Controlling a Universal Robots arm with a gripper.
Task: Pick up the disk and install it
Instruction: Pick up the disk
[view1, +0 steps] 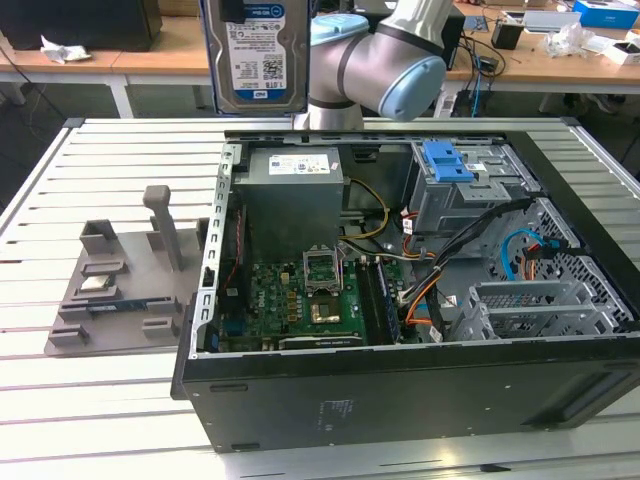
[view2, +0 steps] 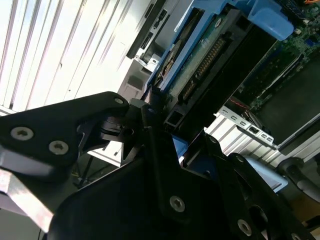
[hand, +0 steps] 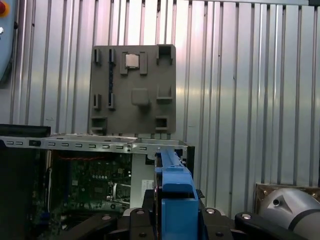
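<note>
The disk (view1: 255, 55), a silver drive with a white-and-blue label in a blue carrier, hangs upright in the air above the back left corner of the open computer case (view1: 400, 400). In the second wrist view my gripper (view2: 150, 115) is shut on the disk (view2: 200, 55), whose green circuit side and connector face the camera. In the first wrist view the disk's blue carrier edge (hand: 172, 182) stands between the black gripper (hand: 172, 220) parts, over the case wall. The arm (view1: 380, 60) reaches in from behind the case.
Inside the case sit a grey drive cage with a blue latch (view1: 447, 160), a power supply (view1: 295, 190), a motherboard (view1: 300, 300) and loose cables. A grey fixture plate (view1: 120, 290) with a small silver chip (view1: 97, 283) lies at the exterior view's left on the slatted table (view1: 60, 400).
</note>
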